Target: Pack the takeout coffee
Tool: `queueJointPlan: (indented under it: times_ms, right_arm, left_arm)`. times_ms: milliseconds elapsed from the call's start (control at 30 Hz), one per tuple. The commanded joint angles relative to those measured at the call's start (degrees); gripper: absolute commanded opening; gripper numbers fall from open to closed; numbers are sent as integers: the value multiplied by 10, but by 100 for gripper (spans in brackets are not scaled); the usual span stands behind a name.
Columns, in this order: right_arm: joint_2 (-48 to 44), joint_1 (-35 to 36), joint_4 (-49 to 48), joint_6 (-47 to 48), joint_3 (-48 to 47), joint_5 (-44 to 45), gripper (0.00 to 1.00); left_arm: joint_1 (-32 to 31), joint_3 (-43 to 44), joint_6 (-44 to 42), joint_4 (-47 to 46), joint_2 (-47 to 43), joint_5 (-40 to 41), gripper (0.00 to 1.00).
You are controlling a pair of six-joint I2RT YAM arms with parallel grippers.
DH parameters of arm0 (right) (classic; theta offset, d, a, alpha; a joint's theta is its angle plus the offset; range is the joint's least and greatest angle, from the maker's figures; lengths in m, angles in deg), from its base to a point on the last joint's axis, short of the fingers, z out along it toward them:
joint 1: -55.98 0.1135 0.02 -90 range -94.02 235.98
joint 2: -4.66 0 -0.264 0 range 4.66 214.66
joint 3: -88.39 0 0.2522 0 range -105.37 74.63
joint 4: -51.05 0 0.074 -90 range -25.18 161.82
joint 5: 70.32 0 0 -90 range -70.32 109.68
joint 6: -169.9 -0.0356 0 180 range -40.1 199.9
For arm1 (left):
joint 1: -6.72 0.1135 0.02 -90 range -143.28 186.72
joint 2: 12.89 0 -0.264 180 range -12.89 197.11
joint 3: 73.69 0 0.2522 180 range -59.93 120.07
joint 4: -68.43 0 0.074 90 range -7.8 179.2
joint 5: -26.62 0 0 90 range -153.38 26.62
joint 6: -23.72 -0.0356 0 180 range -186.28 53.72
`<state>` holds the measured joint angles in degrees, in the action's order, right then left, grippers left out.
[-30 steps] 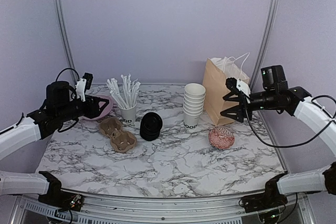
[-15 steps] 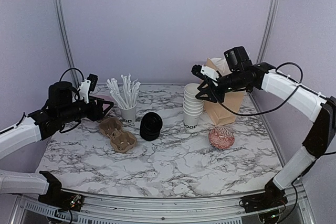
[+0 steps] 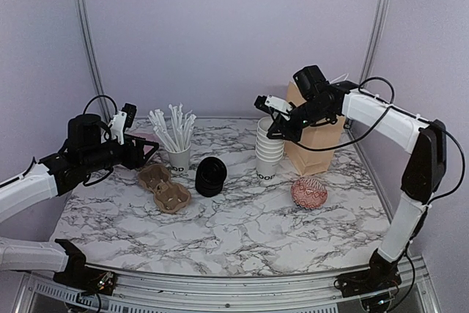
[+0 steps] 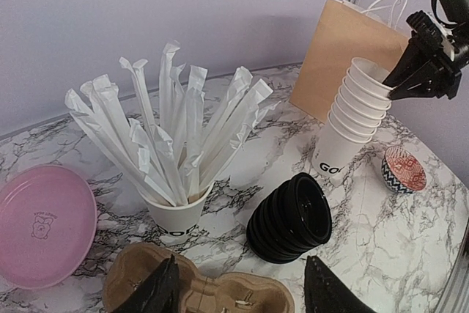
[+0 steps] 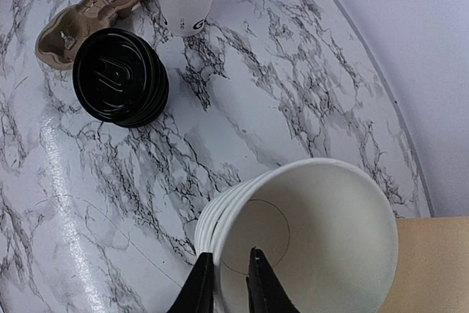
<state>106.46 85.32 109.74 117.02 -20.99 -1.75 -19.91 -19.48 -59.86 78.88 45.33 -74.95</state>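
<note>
Marble tabletop [image 3: 242, 232], lilac walls, and the right gripper [image 5: 229, 276] is down at the stack of lidless cups [image 3: 270, 148]!
Its fingers [image 5: 201, 284] straddle the rim of the top cup [image 5: 315, 240], one inside, one outside, drawn close together; whether they bite the paper, I cannot tell. The brown bag [image 3: 315, 141] stands just behind the stack. Over on the left, the left gripper [image 4: 242, 273] hovers above the cardboard carrier [image 3: 165, 188], fingers wide apart, nothing between them. Black lids [image 3: 211, 176] lie stacked between carrier and cups. No lidded coffee cup shows in any view.
</note>
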Motion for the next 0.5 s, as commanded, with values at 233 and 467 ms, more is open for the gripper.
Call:
queueJointPlan:
  times_ms: [233, 467]
  right_arm:
    - [13, 4, 5, -4, -41, 5, 0]
    - [51, 5, -21, -7, -85, 5, 0]
  left_arm:
    - [-3, 8, 1, 6, 6, -6, 58]
    - [-3, 8, 2, 6, 11, -7, 58]
